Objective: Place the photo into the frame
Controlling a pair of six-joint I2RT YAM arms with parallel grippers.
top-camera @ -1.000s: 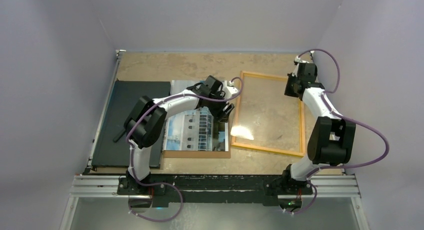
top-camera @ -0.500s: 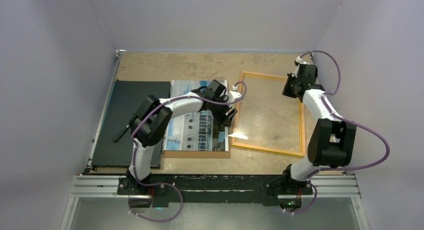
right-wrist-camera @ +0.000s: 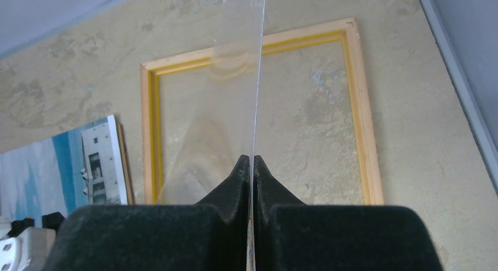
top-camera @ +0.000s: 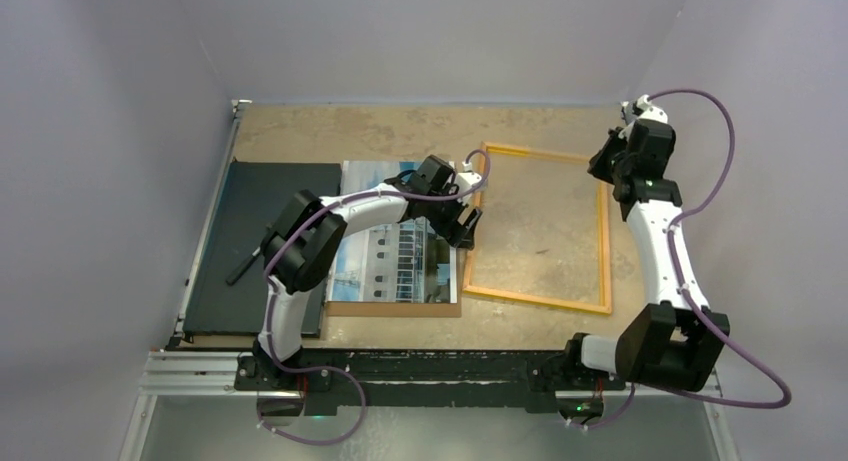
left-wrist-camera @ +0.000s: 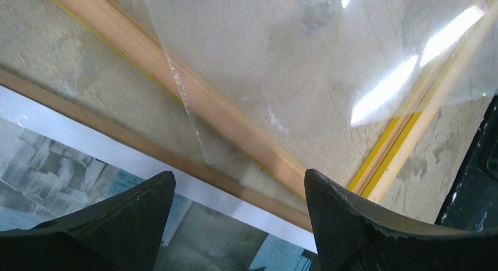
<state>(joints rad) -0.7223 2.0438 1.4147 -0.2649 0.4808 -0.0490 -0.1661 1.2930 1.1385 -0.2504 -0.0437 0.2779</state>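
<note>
The photo (top-camera: 385, 256) of a white building lies left of centre on a brown board. To its right the yellow-orange frame (top-camera: 604, 243) lies flat on the table. My right gripper (top-camera: 606, 169) is above the frame's far right corner, shut on the clear pane (right-wrist-camera: 256, 77), which shows edge-on between its fingers (right-wrist-camera: 239, 171). The pane's lower corner (left-wrist-camera: 205, 156) hangs over the frame's left rail (left-wrist-camera: 223, 112). My left gripper (top-camera: 466, 221) hovers open over the photo's right margin (left-wrist-camera: 194, 186), holding nothing.
A black flat board (top-camera: 250, 241) lies at the table's left side. The brown backing board (top-camera: 395, 308) sticks out under the photo. Grey walls close in on the left, the back and the right, near my right arm.
My right arm has risen and swung right, lifting the clear pane off the frame. The glare on the frame is gone. My left gripper has opened wider.
</note>
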